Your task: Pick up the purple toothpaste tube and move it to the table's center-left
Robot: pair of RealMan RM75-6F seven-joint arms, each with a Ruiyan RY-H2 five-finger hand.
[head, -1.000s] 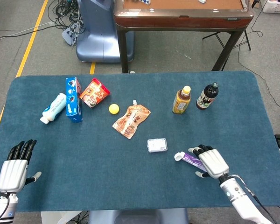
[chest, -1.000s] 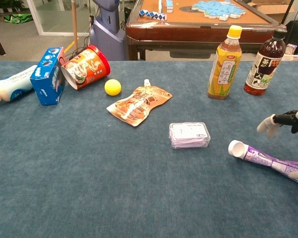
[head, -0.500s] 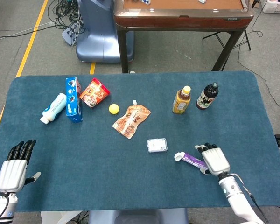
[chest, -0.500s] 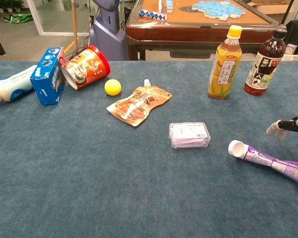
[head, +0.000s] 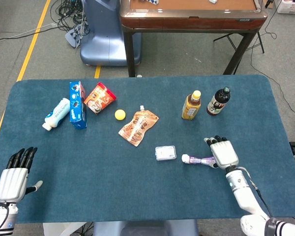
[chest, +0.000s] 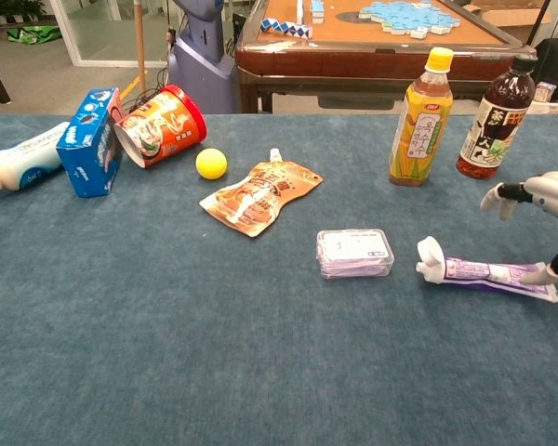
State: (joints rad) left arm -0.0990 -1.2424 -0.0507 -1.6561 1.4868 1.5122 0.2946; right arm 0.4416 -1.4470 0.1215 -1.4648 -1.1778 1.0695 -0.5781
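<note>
**A:** What runs across the table, left to right?

**B:** In the head view, the left hand (head: 12, 177) sits at the lower left corner, fingers straight and apart, holding nothing. At the upper left lie a white bottle (head: 56, 113), a blue box (head: 77, 104) and a tipped red cup (head: 100, 97). Then a yellow ball (head: 120, 114), a brown pouch (head: 138, 127) and a small clear case (head: 165, 153) near the middle. Two upright drink bottles (head: 191, 105) stand at the upper right.

**B:** The purple toothpaste tube (chest: 488, 272) lies flat at the right, cap pointing left, close beside the case.

**A:** And the right hand?

**B:** The right hand (head: 222, 152) is over the tube's tail end. In the chest view a fingertip (chest: 543, 275) touches that end; the other fingers arch above. I cannot tell whether it has a true hold.

**A:** What changed?

**B:** Since a second ago the tube has swung from slanting to nearly level and slid left. It looks nudged, not lifted, so the pickup seems not yet done.
</note>
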